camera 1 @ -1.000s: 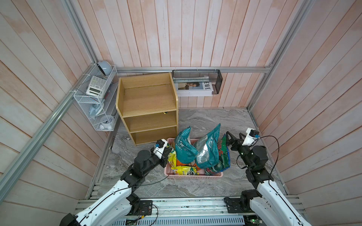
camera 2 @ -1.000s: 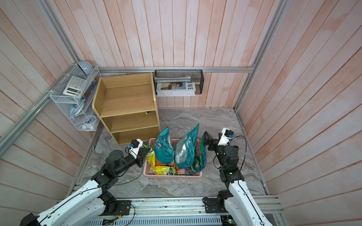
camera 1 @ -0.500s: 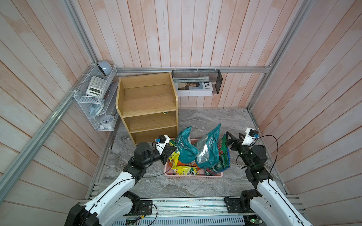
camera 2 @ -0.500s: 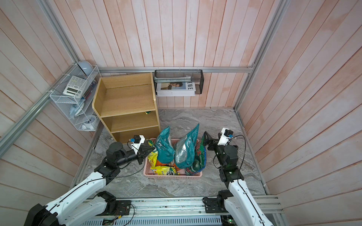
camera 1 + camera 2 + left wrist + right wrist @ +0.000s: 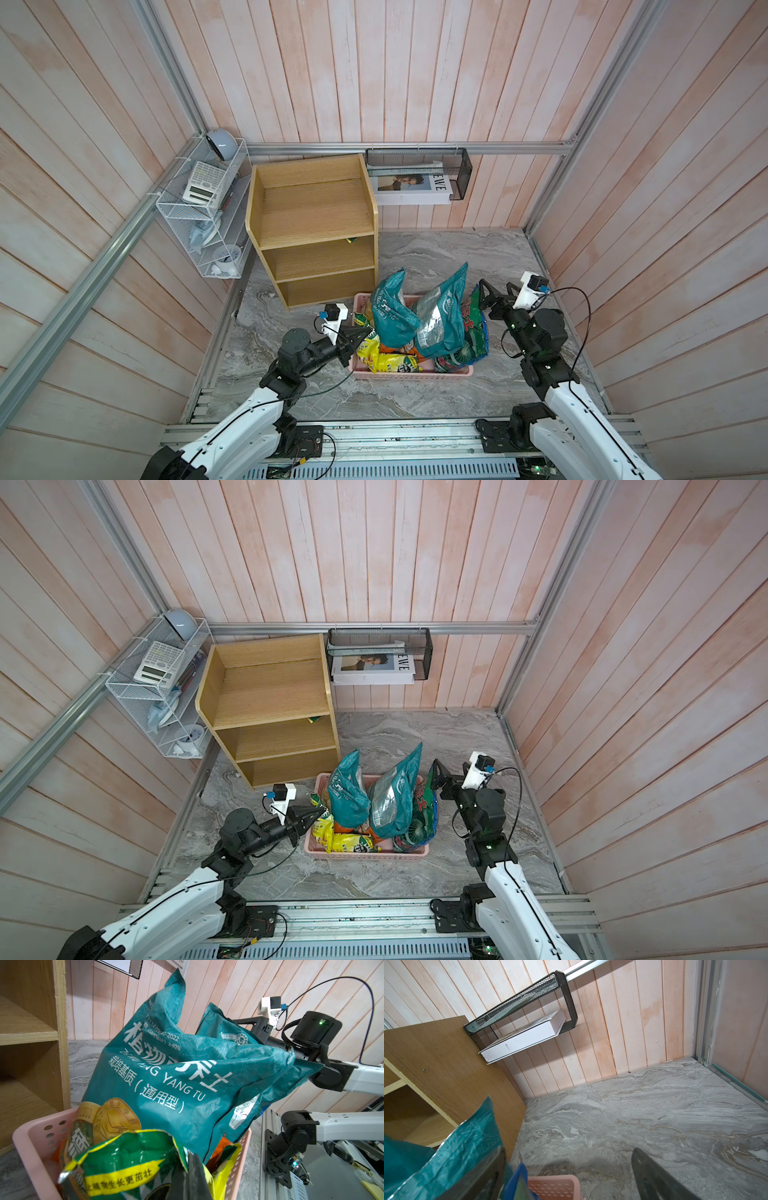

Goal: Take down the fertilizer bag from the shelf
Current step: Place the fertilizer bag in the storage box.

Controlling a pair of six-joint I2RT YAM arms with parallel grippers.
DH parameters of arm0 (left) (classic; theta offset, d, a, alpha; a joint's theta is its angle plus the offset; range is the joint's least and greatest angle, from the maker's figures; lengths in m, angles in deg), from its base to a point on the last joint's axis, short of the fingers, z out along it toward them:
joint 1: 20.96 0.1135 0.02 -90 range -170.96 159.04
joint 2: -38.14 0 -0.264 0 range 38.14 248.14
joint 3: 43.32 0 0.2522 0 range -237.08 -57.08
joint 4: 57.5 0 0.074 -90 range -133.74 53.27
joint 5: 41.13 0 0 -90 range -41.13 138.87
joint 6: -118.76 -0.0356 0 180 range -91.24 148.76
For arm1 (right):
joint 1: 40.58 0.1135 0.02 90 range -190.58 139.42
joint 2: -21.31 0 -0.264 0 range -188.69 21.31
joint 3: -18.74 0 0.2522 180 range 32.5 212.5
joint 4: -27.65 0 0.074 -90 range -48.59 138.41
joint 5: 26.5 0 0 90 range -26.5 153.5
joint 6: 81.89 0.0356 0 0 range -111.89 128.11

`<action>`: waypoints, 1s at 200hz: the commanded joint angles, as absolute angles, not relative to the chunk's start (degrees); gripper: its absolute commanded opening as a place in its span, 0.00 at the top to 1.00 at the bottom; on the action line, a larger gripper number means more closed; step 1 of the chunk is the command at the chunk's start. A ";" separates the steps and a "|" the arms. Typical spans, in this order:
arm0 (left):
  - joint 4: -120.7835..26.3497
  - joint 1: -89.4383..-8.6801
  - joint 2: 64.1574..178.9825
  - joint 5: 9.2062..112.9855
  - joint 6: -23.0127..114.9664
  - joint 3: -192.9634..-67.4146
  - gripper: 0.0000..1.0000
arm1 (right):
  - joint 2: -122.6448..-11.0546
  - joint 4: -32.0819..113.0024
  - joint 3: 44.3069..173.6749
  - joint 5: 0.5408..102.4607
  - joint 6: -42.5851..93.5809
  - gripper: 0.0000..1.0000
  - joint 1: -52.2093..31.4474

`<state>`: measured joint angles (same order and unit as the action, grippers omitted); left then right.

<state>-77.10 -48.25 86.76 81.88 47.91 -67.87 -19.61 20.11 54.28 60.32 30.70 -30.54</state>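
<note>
left claw (image 5: pixel 366 331): pinched shut on yellow-green fertilizer bag (image 5: pixel 128 1153) rim | bag in pink basket (image 5: pixel 411 376), beside shelf (image 5: pixel 311 208) | right claw (image 5: pixel 495 286): open, empty

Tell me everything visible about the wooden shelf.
The shelf is a light-wood, three-tier open unit with raised, round-cornered side panels. It stands upright on the marble floor by the back wall. Top tier bare; a green-yellow scrap peeks from the middle tier. The pink basket sits near its front corner.

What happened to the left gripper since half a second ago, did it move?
Yes. The left gripper backed away from the shelf and its bottom tier, toward the base rail.
</note>
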 commanded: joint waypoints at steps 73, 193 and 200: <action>-63.24 -48.43 77.03 73.19 58.15 -76.35 0.00 | -10.79 33.55 64.86 60.13 26.96 0.02 -20.06; -41.86 -42.50 99.01 60.26 62.87 -101.39 0.00 | -13.32 51.95 74.76 79.39 20.32 0.02 9.63; -41.10 -42.52 101.77 59.21 62.53 -103.25 0.00 | -12.13 53.08 73.35 80.64 20.95 0.02 9.67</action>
